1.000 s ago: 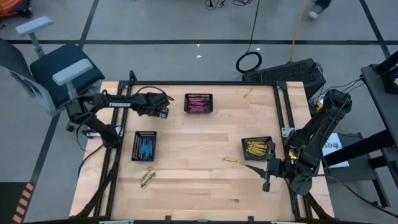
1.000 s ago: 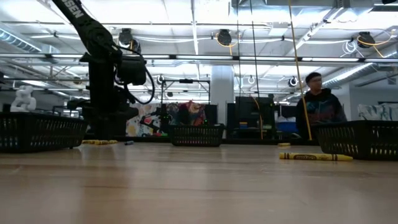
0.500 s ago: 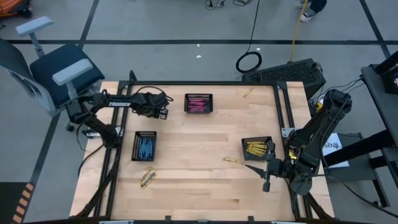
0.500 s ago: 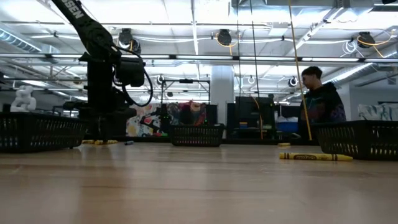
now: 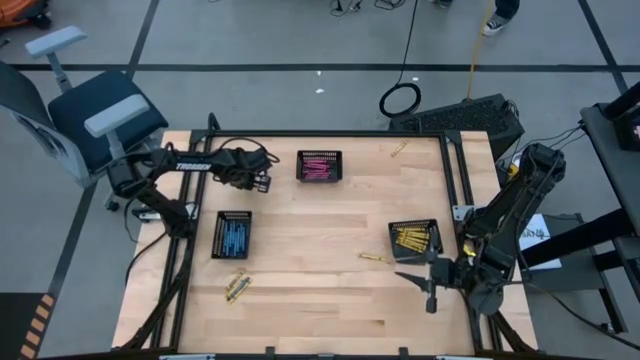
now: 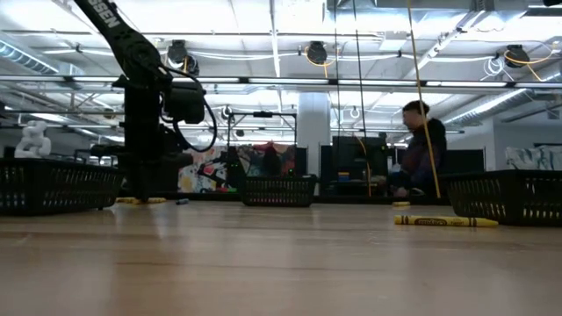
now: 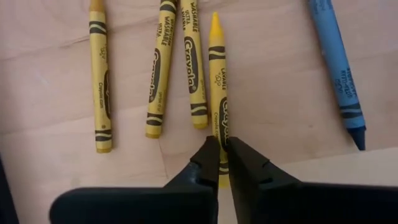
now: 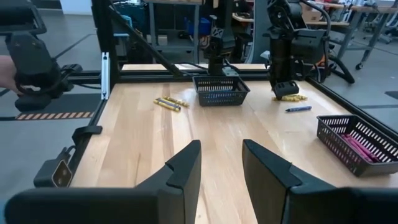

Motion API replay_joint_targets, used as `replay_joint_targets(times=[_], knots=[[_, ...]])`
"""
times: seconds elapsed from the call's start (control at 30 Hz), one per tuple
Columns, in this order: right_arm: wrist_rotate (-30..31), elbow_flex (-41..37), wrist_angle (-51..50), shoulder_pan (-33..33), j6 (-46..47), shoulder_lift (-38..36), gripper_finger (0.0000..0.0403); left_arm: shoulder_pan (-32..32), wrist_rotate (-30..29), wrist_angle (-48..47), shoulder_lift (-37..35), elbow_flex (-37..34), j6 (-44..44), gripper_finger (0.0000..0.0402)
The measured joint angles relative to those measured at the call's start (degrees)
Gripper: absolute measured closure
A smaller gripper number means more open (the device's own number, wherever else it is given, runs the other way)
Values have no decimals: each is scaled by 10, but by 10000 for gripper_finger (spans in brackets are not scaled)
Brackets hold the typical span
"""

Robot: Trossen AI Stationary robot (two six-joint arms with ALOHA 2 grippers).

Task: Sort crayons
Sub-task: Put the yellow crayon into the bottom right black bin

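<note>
Over at the table's far left corner the left gripper (image 7: 219,155) pinches one yellow crayon (image 7: 217,81) lying on the wood among three others, while the right gripper (image 8: 221,163) waits, fingers spread, near its edge.

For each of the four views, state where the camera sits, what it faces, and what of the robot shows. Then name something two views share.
High: overhead, straight down; both arms, wooden table.
Low: table height, level; one arm, lone yellow crayon.
Left wrist: on the left arm, facing down; left gripper shut on yellow crayon.
Right wrist: across the table; right gripper open.
Shared: pink-crayon basket.
</note>
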Motion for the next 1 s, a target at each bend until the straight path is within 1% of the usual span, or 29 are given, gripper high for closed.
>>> replay_joint_targets(times=[0.17,0.4,0.73,0.83,0.93,1.0], knots=[[0,0,0,4,0,0,300,0,-1,1,19,0,5,366],[0,0,0,4,0,0,300,1,9,-9,15,6,20,340],[0,0,0,4,0,0,300,1,33,-11,15,-5,36,337],[0,0,0,4,0,0,300,1,40,-6,14,-10,55,349],[-2,0,0,4,0,0,300,1,42,-8,14,-11,64,382],[-17,0,1,4,0,0,300,0,42,-9,14,-11,73,392]])
